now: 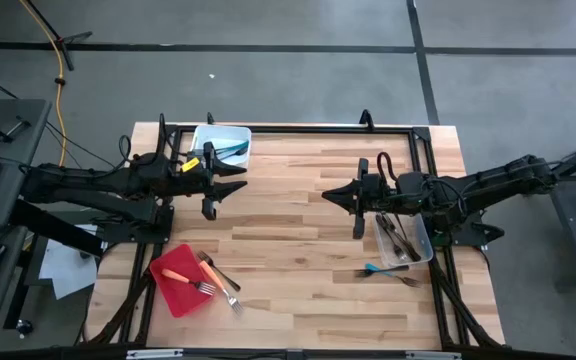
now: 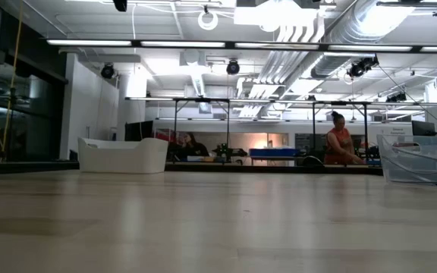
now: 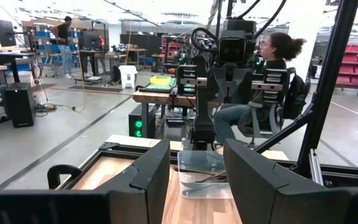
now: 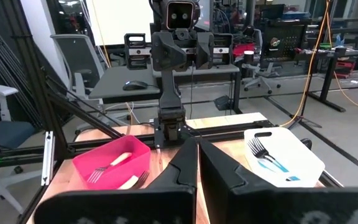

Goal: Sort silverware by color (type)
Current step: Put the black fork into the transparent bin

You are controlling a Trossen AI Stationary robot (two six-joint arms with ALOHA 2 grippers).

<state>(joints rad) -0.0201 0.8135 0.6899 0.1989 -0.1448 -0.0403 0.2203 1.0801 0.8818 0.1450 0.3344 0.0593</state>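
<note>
Desk (image 1: 298, 270): left gripper (image 1: 230, 186) hovers above the boards beside the white tub (image 1: 222, 143) holding teal forks (image 1: 230, 150), jaws released and empty; right gripper (image 1: 340, 196) hovers mid-desk next to the clear tub (image 1: 405, 238) of dark utensils (image 1: 395, 235), jaws clenched on nothing. Red tray (image 1: 180, 279) at the near left carries one orange fork (image 1: 190, 281), with another orange fork and a dark fork lying beside it. One teal fork (image 1: 376, 269) and one dark fork (image 1: 404, 279) lie on the desk just beside the clear tub.
</note>
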